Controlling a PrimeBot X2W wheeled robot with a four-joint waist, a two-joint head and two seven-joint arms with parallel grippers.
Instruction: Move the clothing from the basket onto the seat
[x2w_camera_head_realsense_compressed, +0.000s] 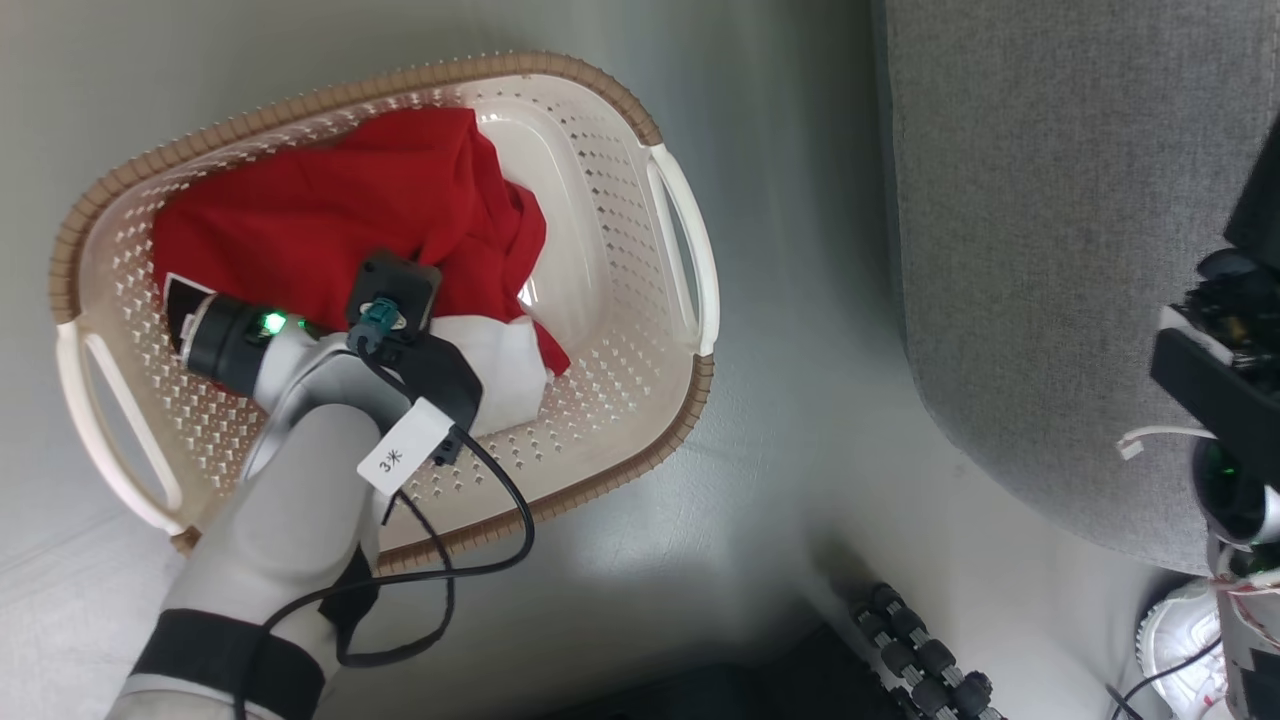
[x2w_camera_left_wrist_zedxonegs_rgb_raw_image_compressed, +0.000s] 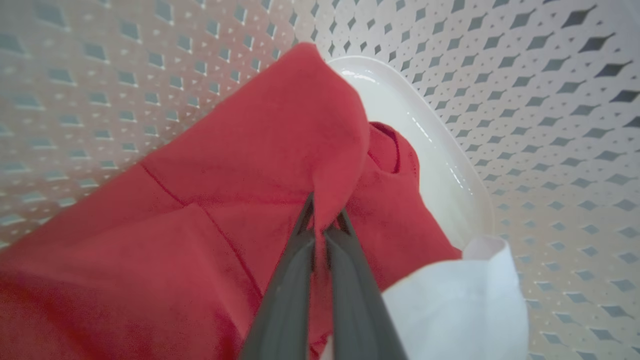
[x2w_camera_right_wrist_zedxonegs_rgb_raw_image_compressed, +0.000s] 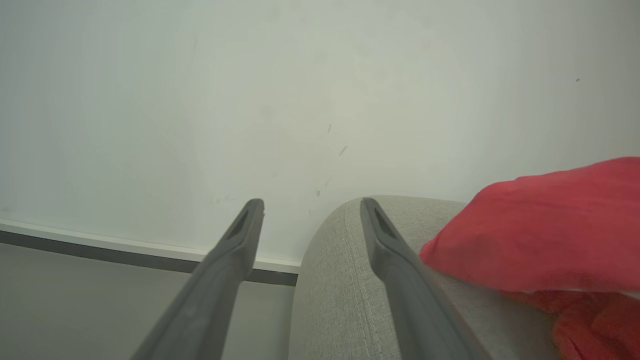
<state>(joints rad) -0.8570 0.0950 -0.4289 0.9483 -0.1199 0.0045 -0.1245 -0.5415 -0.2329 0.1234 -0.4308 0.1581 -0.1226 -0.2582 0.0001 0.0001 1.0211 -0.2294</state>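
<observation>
A red garment (x2w_camera_head_realsense_compressed: 330, 210) with a white panel (x2w_camera_head_realsense_compressed: 500, 370) lies crumpled in the cream basket (x2w_camera_head_realsense_compressed: 640, 260), which stands on the floor left of the grey seat (x2w_camera_head_realsense_compressed: 1050, 250). My left arm (x2w_camera_head_realsense_compressed: 300, 430) reaches down into the basket. In the left wrist view, my left gripper (x2w_camera_left_wrist_zedxonegs_rgb_raw_image_compressed: 322, 220) is shut on a raised fold of this red clothing (x2w_camera_left_wrist_zedxonegs_rgb_raw_image_compressed: 280, 150). My right gripper (x2w_camera_right_wrist_zedxonegs_rgb_raw_image_compressed: 311, 204) stands open over the seat's rounded edge (x2w_camera_right_wrist_zedxonegs_rgb_raw_image_compressed: 340, 280), nothing between its fingers. A second red garment (x2w_camera_right_wrist_zedxonegs_rgb_raw_image_compressed: 540, 225) lies on the seat just right of it.
The basket's bare plastic bottom (x2w_camera_left_wrist_zedxonegs_rgb_raw_image_compressed: 425, 150) shows beside the cloth. A black cable (x2w_camera_head_realsense_compressed: 500, 540) loops from my left wrist. My dark wheeled base (x2w_camera_head_realsense_compressed: 920, 650) sits low in the head view. A pale wall with a dark baseboard (x2w_camera_right_wrist_zedxonegs_rgb_raw_image_compressed: 125, 255) lies beyond the seat.
</observation>
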